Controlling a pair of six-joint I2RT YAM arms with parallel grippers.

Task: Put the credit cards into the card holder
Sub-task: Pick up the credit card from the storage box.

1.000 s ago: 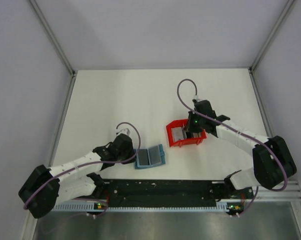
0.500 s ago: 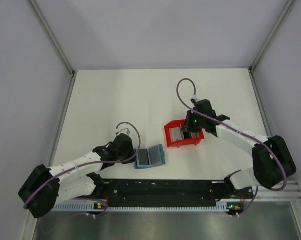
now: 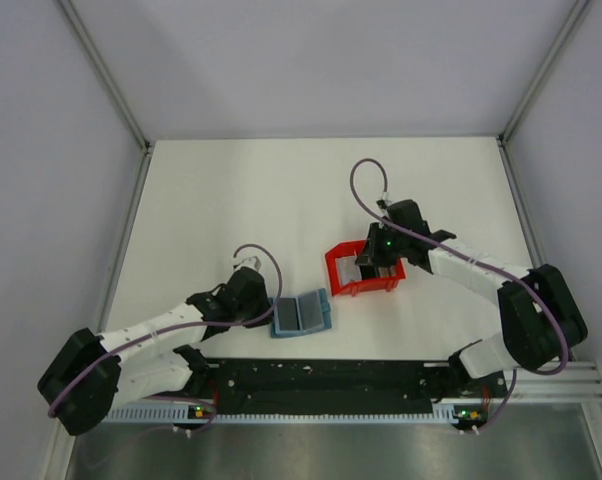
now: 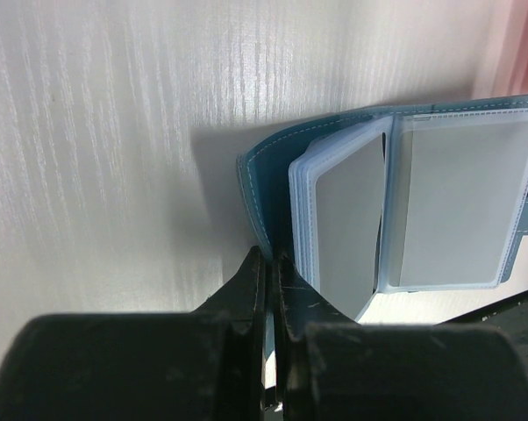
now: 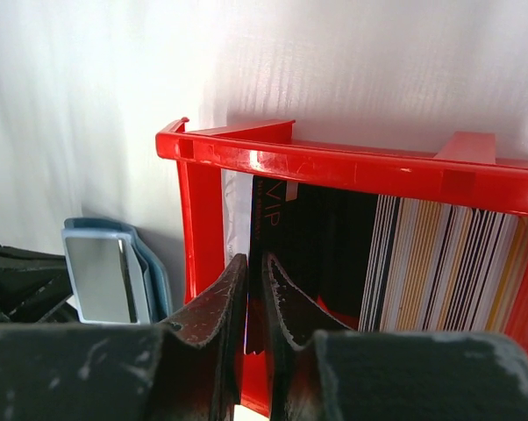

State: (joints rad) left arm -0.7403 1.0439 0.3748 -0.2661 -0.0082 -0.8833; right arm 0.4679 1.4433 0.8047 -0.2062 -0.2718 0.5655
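The cards lie inside the tray, right under my right gripper, the nearer arm by far. Its tips are at the edge of the black card, whose long axis runs in line with the fingers. Those fingers stand nearly together with a thin slit between; I cannot tell if a card edge sits in it. The holder lies open left of the tray, its cover pinched in my tightly closed left gripper
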